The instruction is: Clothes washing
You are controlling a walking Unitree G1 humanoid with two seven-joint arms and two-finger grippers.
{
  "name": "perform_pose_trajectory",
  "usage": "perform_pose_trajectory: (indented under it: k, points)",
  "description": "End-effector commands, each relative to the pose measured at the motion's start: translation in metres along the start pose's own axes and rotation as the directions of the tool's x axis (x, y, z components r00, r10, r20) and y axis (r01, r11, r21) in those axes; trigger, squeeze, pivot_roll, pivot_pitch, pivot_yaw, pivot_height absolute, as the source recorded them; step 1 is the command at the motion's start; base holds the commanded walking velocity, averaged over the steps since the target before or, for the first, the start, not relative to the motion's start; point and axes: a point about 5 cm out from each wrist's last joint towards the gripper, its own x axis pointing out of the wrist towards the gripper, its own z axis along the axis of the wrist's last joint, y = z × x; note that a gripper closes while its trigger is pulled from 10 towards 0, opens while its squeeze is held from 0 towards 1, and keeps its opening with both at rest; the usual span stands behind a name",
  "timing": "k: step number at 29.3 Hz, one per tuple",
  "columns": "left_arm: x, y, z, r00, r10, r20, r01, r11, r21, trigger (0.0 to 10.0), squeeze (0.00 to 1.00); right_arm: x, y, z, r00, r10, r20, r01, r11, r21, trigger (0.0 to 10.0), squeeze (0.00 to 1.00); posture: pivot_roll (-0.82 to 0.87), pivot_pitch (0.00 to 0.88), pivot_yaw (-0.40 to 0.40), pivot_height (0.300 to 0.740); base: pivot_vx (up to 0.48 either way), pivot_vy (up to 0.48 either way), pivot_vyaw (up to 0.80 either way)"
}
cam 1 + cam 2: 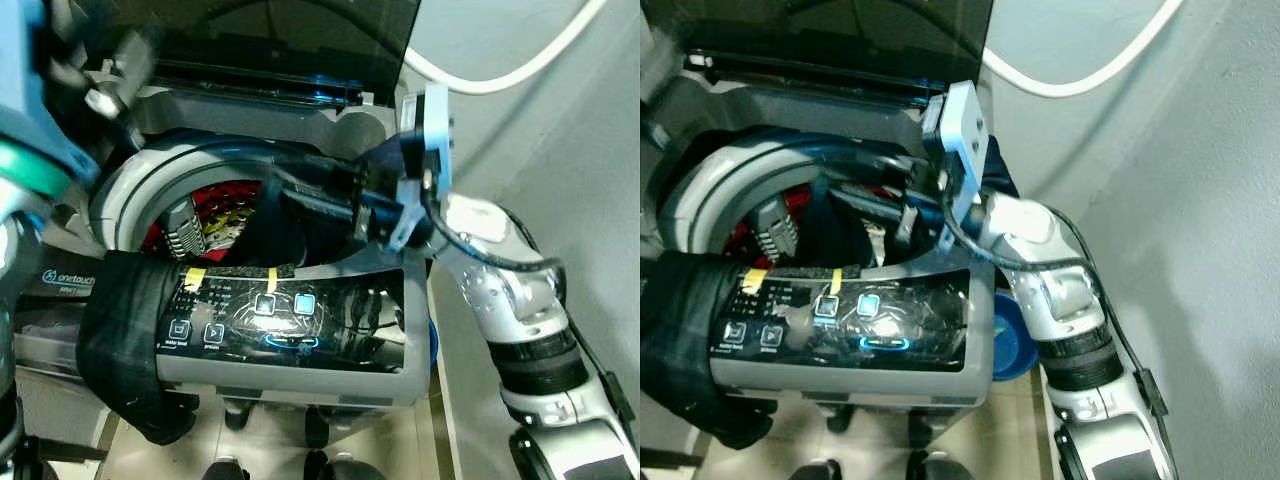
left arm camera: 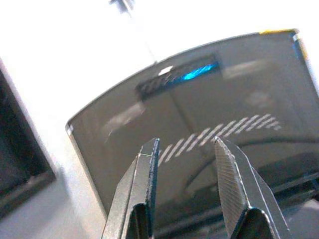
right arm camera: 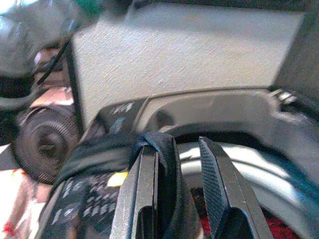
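A pale wall (image 1: 560,110) stands behind and beside a top-loading washing machine (image 1: 300,370) whose dark lid (image 1: 290,40) is tipped up. The lit control panel (image 1: 285,320) faces the camera, with two yellow tape strips near its upper edge. The right pincer (image 3: 177,149) reaches over the machine's rim into the drum opening; a fold of dark cloth (image 3: 167,164) is looped over one of its fingers (image 3: 144,174), with a narrow gap left between the two fingers. That dark garment (image 1: 285,225) hangs down into the drum just beside the pincer, above red clothing (image 1: 225,205) and a checked piece (image 1: 185,225). Another dark garment (image 1: 125,340) drapes over the panel's left corner. The left pincer (image 2: 187,154) is raised before the lid glass, fingers apart and holding nothing.
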Motion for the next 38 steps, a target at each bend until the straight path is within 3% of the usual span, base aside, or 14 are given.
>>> perform_pose_trajectory:
  k: [1, 7, 11, 13, 14, 16, 20, 24, 26, 27, 29, 30, 33, 38]
  points:
    - [0.002, -0.005, 0.003, 1.0, -0.016, 0.019, 0.015, 1.0, 0.026, 10.0, 0.0, 0.005, 0.007, -0.003, 0.999, 0.039, -0.008, -0.039, 0.999, -0.016, 10.0, 0.0, 0.17, 0.102, -0.032, 0.74, 0.0, 0.0, 0.0]
    - [0.006, -0.021, 0.004, 0.997, -0.059, 0.045, 0.057, 0.997, 0.043, 10.0, 0.0, 0.023, 0.019, -0.009, 0.997, 0.08, 0.002, -0.08, 0.997, -0.01, 10.0, 0.0, 0.17, 0.09, -0.021, 0.74, 0.0, 0.0, 0.0]
    - [0.002, -0.031, -0.007, 0.997, -0.079, 0.005, 0.079, 0.997, 0.021, 10.0, 0.0, 0.029, 0.017, -0.001, 0.995, 0.012, 0.097, -0.015, 1.0, 0.024, 10.0, 0.0, 0.17, 0.085, -0.021, 0.74, 0.0, 0.0, 0.0]
    - [0.001, -0.033, -0.017, 0.998, -0.051, -0.037, 0.049, 0.997, -0.057, 10.0, 0.0, 0.024, -0.003, 0.009, 0.961, -0.219, 0.166, 0.216, 0.976, 0.039, 10.0, 0.0, 0.17, 0.08, -0.024, 0.74, 0.0, 0.0, 0.0]
    - [0.001, -0.033, -0.017, 0.998, -0.051, -0.037, 0.049, 0.997, -0.057, 10.0, 0.0, 0.024, -0.003, 0.009, 0.961, -0.219, 0.166, 0.216, 0.976, 0.039, 10.0, 0.0, 0.17, 0.08, -0.024, 0.74, 0.0, 0.0, 0.0]
    - [0.001, -0.038, -0.028, 0.996, -0.025, -0.081, 0.013, 0.989, -0.147, 10.0, 0.0, 0.012, -0.025, 0.019, 0.866, -0.448, 0.222, 0.45, 0.892, 0.046, 10.0, 0.0, 0.15, 0.076, -0.019, 0.74, 0.0, 0.0, 0.0]
    - [0.0, -0.041, -0.033, 0.995, -0.018, -0.096, 0.002, 0.986, -0.168, 10.0, 0.0, 0.002, -0.033, 0.031, 0.811, -0.518, 0.273, 0.523, 0.85, 0.059, 10.0, 0.0, 0.14, 0.07, -0.012, 0.74, 0.0, 0.0, 0.0]
    - [0.0, -0.042, -0.041, 0.993, -0.019, -0.112, 0.0, 0.985, -0.171, 10.0, 0.0, -0.001, -0.022, 0.041, 0.888, -0.403, 0.222, 0.435, 0.892, -0.123, 10.0, 0.0, 0.12, 0.067, -0.006, 0.74, 0.0, 0.0, 0.0]
    - [0.0, -0.042, -0.042, 0.993, -0.017, -0.115, -0.003, 0.986, -0.169, 10.0, 0.0, 0.001, -0.02, 0.038, 0.902, -0.387, 0.19, 0.416, 0.897, -0.148, 10.0, 0.0, 0.12, 0.067, -0.006, 0.74, 0.0, 0.0, 0.0]
    - [0.0, -0.041, -0.042, 0.993, -0.013, -0.114, -0.007, 0.986, -0.165, 10.0, 0.0, 0.004, -0.02, 0.032, 0.917, -0.374, 0.142, 0.395, 0.902, -0.174, 10.0, 0.58, 0.12, 0.071, -0.01, 0.74, 0.0, 0.0, 0.0]
    - [0.0, -0.041, -0.042, 0.993, -0.013, -0.114, -0.007, 0.986, -0.165, 10.0, 0.0, 0.004, -0.02, 0.032, 0.917, -0.374, 0.142, 0.395, 0.902, -0.174, 10.0, 0.58, 0.12, 0.071, -0.01, 0.74, 0.0, 0.0, 0.0]
    - [0.0, -0.041, -0.042, 0.994, -0.009, -0.113, -0.01, 0.987, -0.162, 10.0, 0.0, 0.007, -0.018, 0.022, 0.934, -0.351, 0.07, 0.358, 0.915, -0.186, 10.0, 1.0, 0.12, 0.073, -0.01, 0.74, 0.0, 0.0, 0.0]
    - [0.0, -0.041, -0.041, 0.994, -0.007, -0.109, -0.011, 0.988, -0.156, 10.0, 0.0, 0.011, -0.007, -0.008, 0.961, -0.229, -0.157, 0.2, 0.963, -0.183, 10.0, 1.0, 0.13, 0.079, -0.009, 0.74, 0.0, 0.0, 0.0]
    - [0.0, -0.039, -0.04, 0.994, -0.004, -0.113, -0.013, 0.988, -0.153, 10.0, 0.0, 0.014, 0.001, -0.026, 0.944, -0.121, -0.305, 0.05, 0.972, -0.23, 10.0, 1.0, 0.13, 0.086, -0.004, 0.74, 0.0, 0.0, 0.0]
